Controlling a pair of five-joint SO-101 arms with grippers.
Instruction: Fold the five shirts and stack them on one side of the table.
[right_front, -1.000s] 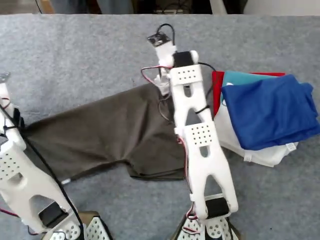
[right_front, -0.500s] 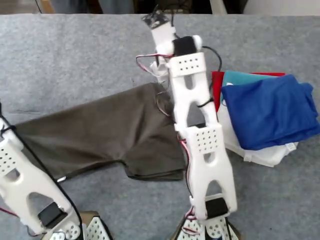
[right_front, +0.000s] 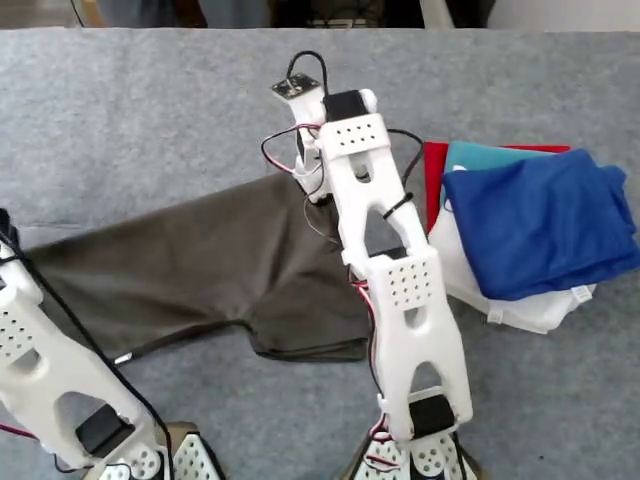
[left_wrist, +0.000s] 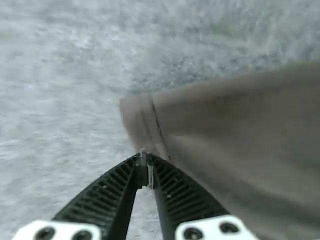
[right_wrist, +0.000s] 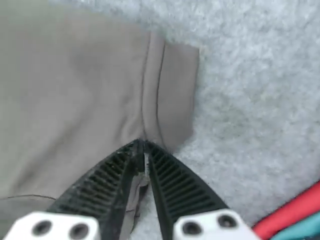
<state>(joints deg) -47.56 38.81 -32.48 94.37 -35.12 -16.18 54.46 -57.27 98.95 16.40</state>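
An olive-brown shirt (right_front: 200, 260) lies folded in half lengthwise across the centre and left of the grey table (right_front: 150, 110). At the left edge of the frame, the left gripper (left_wrist: 145, 165) has its jaws pressed together, apparently pinching one end of the cloth. At centre top, the right gripper (right_wrist: 144, 150) pinches the hem at the other end. At right sits a stack of folded shirts: a blue shirt (right_front: 540, 225) on top, over a teal shirt (right_front: 475, 155), a red shirt (right_front: 434, 180) and a white shirt (right_front: 520, 310). Four look done; the fifth is left to fold and stack.

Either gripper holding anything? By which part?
Both hold the brown shirt: left gripper pinches one hemmed end, right gripper pinches beside the hem seam at the opposite end.
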